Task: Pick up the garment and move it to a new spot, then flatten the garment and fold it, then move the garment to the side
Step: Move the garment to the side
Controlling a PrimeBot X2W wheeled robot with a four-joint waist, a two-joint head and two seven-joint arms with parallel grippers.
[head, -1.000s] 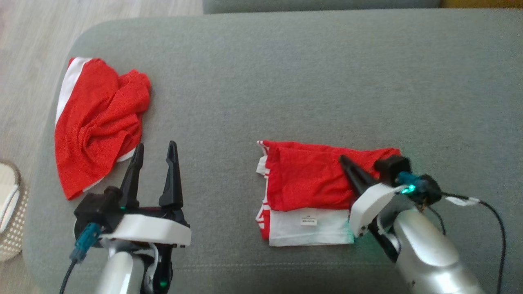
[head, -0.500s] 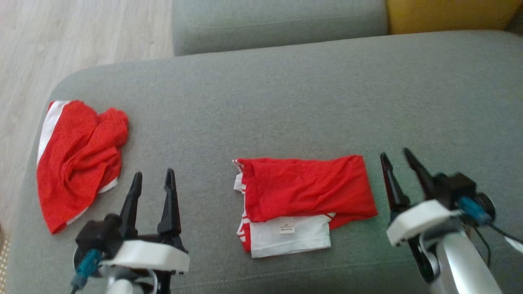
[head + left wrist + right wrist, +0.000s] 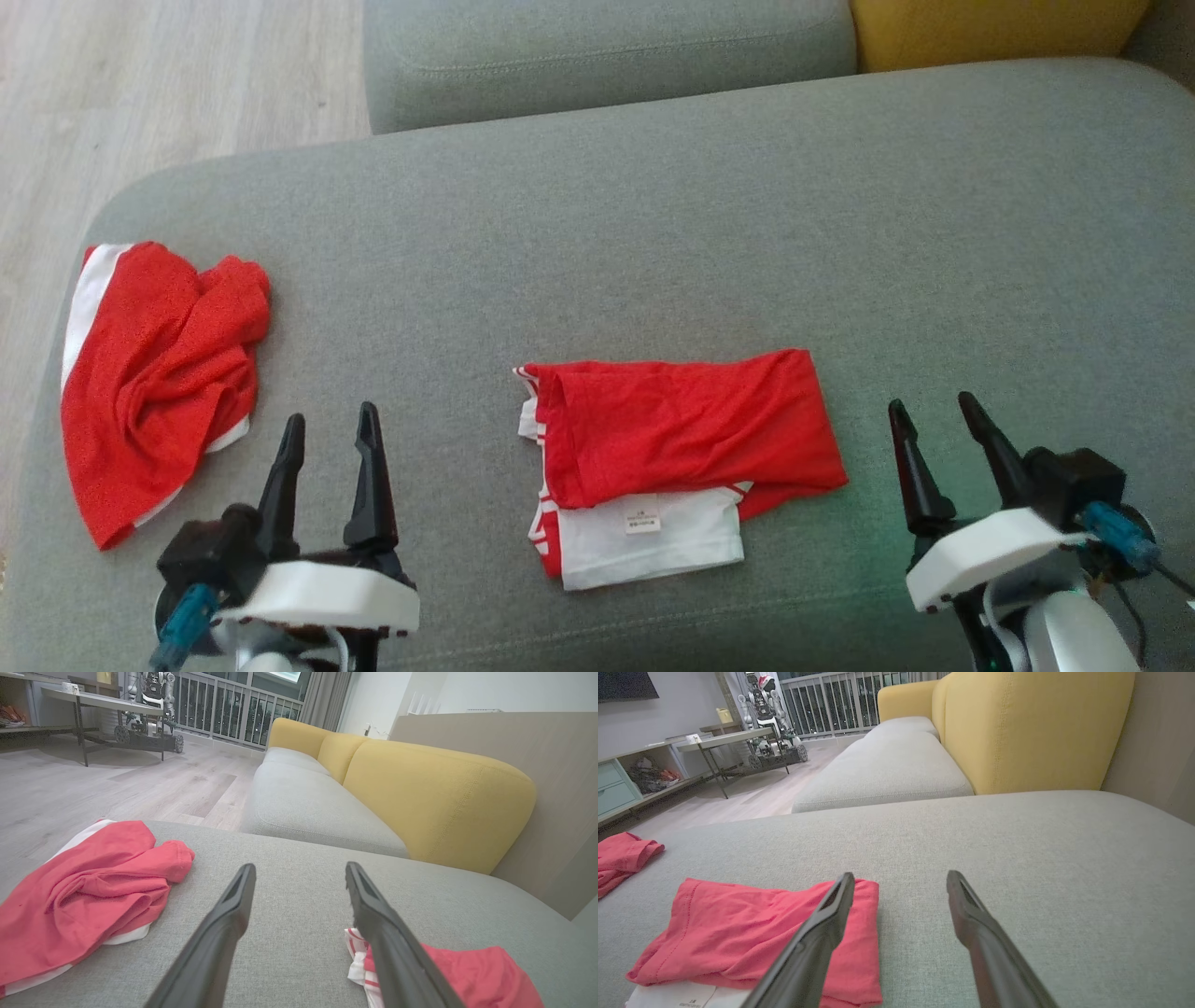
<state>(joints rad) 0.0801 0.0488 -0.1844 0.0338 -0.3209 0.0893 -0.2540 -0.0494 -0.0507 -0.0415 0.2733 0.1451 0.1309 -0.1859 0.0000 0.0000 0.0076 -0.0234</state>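
A folded red and white garment (image 3: 672, 457) lies on the grey sofa cushion (image 3: 653, 233), white underside with a label toward me. It also shows in the right wrist view as the garment (image 3: 738, 933) and at the lower right of the left wrist view as the garment (image 3: 467, 970). My right gripper (image 3: 931, 406) stands open and empty to its right, a short gap away. My left gripper (image 3: 330, 420) is open and empty to the garment's left, between it and a crumpled red and white garment (image 3: 154, 373). That crumpled garment (image 3: 88, 886) lies left of the left fingers.
A second grey seat cushion (image 3: 607, 47) and a yellow backrest (image 3: 999, 33) lie at the far side. Wooden floor (image 3: 140, 84) borders the sofa's left edge. A low table (image 3: 724, 742) and another robot (image 3: 149, 690) stand across the room.
My right gripper let go of the folded garment, opened, and drew back to its right. The head camera tilted up, so the scene shifted down and left.
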